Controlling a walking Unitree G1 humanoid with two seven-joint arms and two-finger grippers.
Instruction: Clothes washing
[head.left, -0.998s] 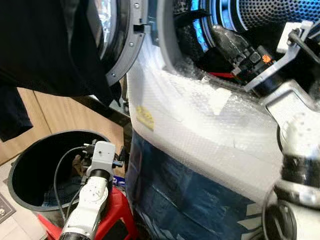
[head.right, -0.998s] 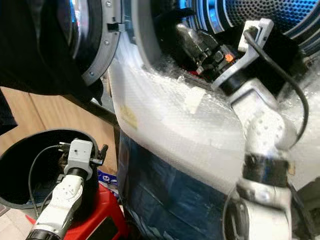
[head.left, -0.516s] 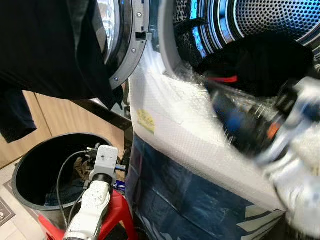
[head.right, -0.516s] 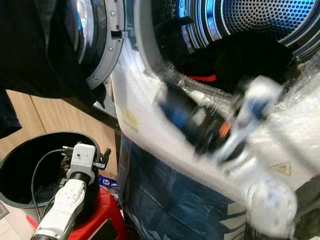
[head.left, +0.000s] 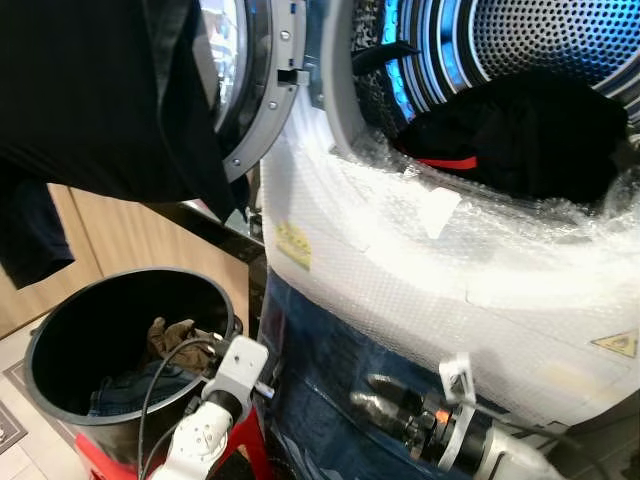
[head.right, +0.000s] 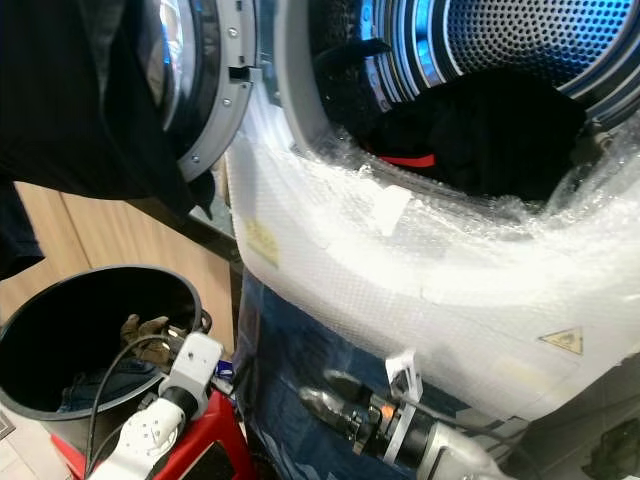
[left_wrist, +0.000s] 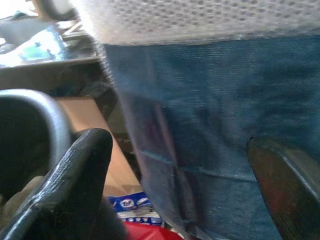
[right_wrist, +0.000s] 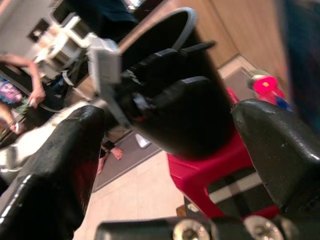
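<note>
Left eye view: my right gripper (head.left: 375, 393), out of the drum since a second ago, now low before the washer (head.left: 420, 290), fingers spread, empty. Black garment (head.left: 520, 135) lies inside the drum's front edge: loaded. Left gripper (left_wrist: 170, 190) open, empty, beside the bin (head.left: 60, 330) holding remaining clothes (head.left: 170, 338).

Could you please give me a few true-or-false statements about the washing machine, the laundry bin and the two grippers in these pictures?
1. A black garment with a red trim lies in the open perforated steel drum. True.
2. The round black laundry bin is empty. False: brown and blue clothes lie in it.
3. The right gripper is inside the drum. False: it is low, before the blue-wrapped machine front.
4. The right gripper holds nothing, fingers apart. True.
5. The left gripper is shut on a garment. False: it is open and holds nothing.
</note>
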